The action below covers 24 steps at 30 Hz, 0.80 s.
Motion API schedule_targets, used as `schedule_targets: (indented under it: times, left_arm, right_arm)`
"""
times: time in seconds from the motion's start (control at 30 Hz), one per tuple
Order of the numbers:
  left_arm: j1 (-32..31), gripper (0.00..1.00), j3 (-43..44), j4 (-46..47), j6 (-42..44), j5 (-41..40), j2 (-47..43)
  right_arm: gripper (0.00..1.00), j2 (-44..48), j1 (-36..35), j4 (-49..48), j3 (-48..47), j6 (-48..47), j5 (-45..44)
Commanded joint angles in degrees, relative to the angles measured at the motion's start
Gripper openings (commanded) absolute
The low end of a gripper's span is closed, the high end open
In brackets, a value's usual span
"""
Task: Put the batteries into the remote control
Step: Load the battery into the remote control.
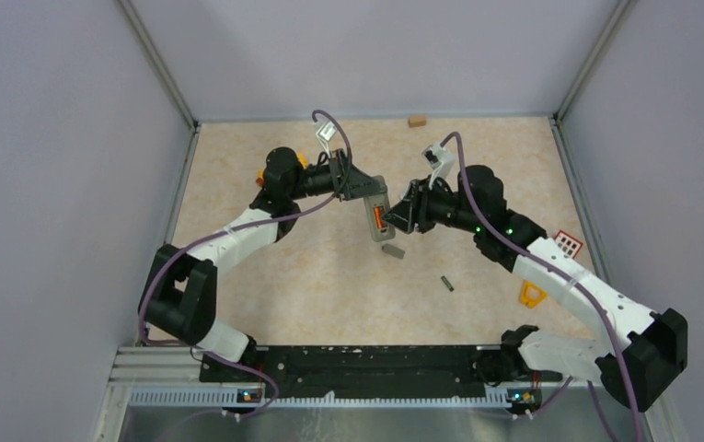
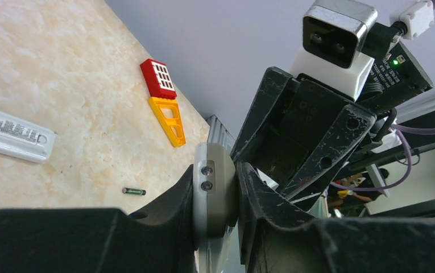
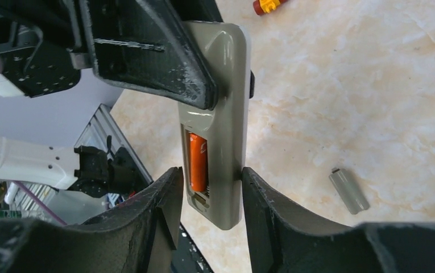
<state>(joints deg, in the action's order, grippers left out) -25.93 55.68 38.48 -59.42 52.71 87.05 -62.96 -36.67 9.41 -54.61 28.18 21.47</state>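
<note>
Remote (image 3: pixel 229 114) is up off the worktop (image 1: pixel 329 285), near centre in the top view. The left hand (image 2: pixel 214 190) is clamped on its upper half, which leaves the open battery bay clear. One orange battery (image 3: pixel 198 162) already sits in the bay's left slot; the slot beside it looks empty.

Right hand (image 3: pixel 210 173): its fingers (image 3: pixel 164 199) stand either side of the remote's lower end, right against its edges. Cannot tell whether they are pressing on it or only flanking it.

A dark battery (image 1: pixel 446 283) lies loose on the worktop at about 5 o'clock from the remote, well apart from it. The grey bay cover (image 1: pixel 393 250) lies at 6 o'clock, just below the remote. The red block (image 1: pixel 567 243) and yellow piece (image 1: pixel 532 295) at 3 to 4 o'clock are not task items.

Handling, as a judgement:
- **Batteries:** light, stiff, smooth metal, and round, so they are likely to roll or squirt out of a pinch. Take one across the barrel at mid-length, tips low to the worktop. Seating probably means pushing one end against a spring contact first, so expect some push-back.
- **Remote:** light, rigid plastic with a slick shell. Hold it across its thickness, as it is held now, and keep the fingers off the bay. A hard push into the bay could make it pivot in the left grip.
</note>
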Motion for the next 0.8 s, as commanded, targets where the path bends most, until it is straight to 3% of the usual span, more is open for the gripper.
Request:
schedule_targets:
  times: [0.0,0.47,0.77]
  left_arm:
    - [-1.14,0.0,0.1,1.36,0.51,-2.8,-4.36]
    - [-1.04,0.0,-0.08,-4.3,5.38,-7.51,-6.84]
    - [1.38,0.0,-1.94,-4.99,6.66,-7.53,-7.02]
  right_arm:
    - [0.44,-2.35,-1.8,1.06,-2.56,-0.81,-3.95]
    - [0.42,-2.89,-2.36,2.41,-2.28,0.51,-7.82]
    - [0.73,3.71,-2.27,-2.03,0.25,1.85,-4.53]
